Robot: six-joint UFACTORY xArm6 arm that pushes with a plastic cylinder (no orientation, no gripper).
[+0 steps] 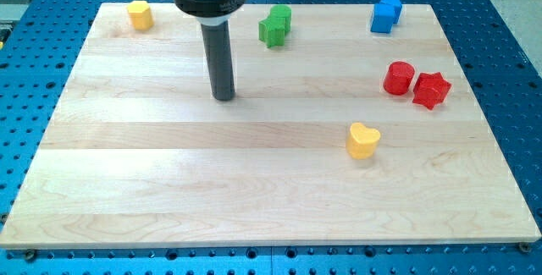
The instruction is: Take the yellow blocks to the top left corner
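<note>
A yellow block (140, 14), roughly hexagonal, sits near the board's top left corner. A yellow heart-shaped block (362, 140) lies at the view's right of centre, lower down. My tip (223, 97) rests on the board left of centre, well to the left of and above the yellow heart, and below and right of the yellow block in the corner. It touches no block.
A green block (275, 26) lies near the top edge, right of the rod. A blue block (386, 13) sits at the top right. A red cylinder (399, 78) and a red star-like block (431, 90) sit together at the right. The wooden board (127, 199) lies on a blue perforated table.
</note>
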